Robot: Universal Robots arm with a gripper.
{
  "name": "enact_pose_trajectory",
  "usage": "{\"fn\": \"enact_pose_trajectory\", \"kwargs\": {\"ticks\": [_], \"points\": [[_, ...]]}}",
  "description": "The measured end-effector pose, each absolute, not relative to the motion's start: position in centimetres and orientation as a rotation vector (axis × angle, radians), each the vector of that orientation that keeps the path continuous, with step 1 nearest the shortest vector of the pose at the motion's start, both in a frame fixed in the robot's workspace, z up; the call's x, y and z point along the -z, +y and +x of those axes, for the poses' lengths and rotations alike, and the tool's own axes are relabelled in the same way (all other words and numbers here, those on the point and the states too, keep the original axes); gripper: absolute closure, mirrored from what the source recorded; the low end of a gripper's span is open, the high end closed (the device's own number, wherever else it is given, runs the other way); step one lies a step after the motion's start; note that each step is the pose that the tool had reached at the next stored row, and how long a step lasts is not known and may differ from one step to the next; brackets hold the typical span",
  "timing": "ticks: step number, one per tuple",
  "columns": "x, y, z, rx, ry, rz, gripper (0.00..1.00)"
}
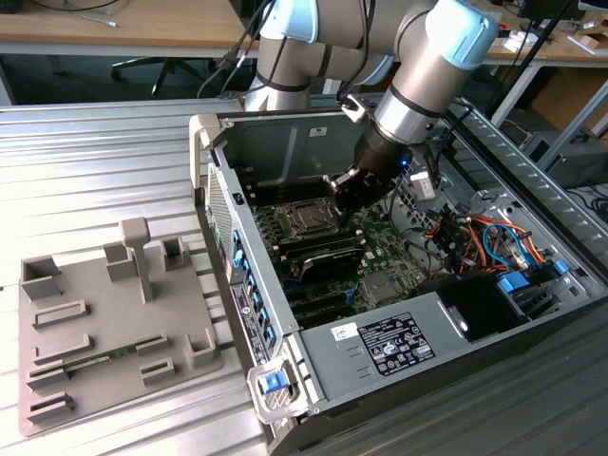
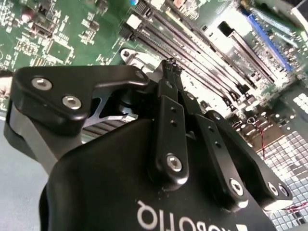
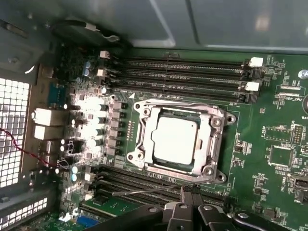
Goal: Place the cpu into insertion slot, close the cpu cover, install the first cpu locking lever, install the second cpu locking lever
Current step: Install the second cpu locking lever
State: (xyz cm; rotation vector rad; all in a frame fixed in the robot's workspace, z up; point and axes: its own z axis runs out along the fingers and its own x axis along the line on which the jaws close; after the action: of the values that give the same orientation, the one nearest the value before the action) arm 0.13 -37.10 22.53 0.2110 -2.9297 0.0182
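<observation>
The cpu point(image 3: 174, 137) lies silvery and flat in the insertion slot point(image 3: 144, 113) on the green motherboard. The cpu cover point(image 3: 212, 139), a shiny metal frame, is folded down around it. One thin locking lever point(image 3: 178, 104) runs along the cover's edge nearest the case wall. A second wire lever point(image 3: 144, 190) angles out along the opposite edge. Its end reaches my gripper point(image 3: 188, 190), whose fingers are shut together right at the lever. In the exterior view my gripper point(image 1: 347, 190) hangs inside the case, just to the exterior view's right of the socket point(image 1: 306, 220). In the second wrist view the gripper point(image 2: 168, 65) tapers to a closed tip.
Long memory slots point(image 3: 183, 72) flank the socket on both sides. The grey case wall point(image 1: 285, 142) stands behind it. Orange and blue cables point(image 1: 484, 237) bunch at the exterior view's right. A grey parts fixture point(image 1: 104, 323) sits on the ribbed table at the exterior view's left.
</observation>
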Motion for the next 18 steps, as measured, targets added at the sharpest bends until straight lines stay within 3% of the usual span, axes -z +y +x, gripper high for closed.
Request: {"fn": "enact_pose_trajectory", "kwargs": {"ticks": [18], "points": [[-22.31,-36.82,-0.32,-0.021,-3.093,0.140,0.89]]}}
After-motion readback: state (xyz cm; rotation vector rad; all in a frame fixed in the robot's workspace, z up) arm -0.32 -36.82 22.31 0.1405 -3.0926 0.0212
